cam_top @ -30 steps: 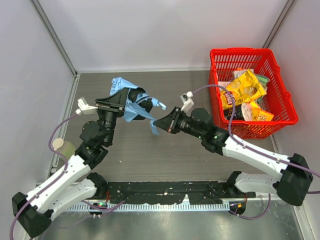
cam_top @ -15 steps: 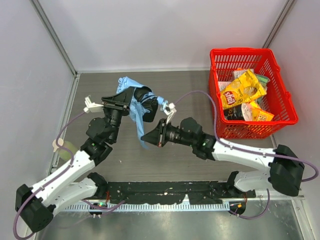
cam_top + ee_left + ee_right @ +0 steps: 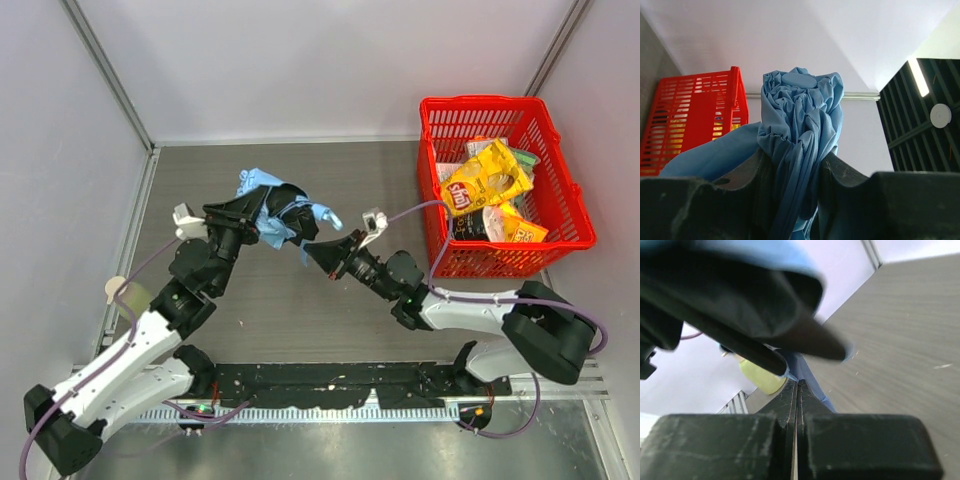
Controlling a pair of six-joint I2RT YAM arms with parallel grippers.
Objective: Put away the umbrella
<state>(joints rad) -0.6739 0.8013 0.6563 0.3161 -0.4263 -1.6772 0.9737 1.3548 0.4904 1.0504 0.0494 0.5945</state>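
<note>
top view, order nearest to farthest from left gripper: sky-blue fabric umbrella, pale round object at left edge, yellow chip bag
1. sky-blue fabric umbrella, in the left gripper
2. pale round object, left edge
3. yellow chip bag, far right

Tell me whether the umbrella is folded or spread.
Folded: the umbrella is a bunched blue bundle clamped between the left gripper fingers, with no canopy spread.

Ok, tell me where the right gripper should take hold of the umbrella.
Probably the loose fabric strap hanging from the umbrella, coming from the right. The left gripper clamps the bundle's middle, so that strap is the free part nearest the right gripper, whose jaws are shut now.
</note>
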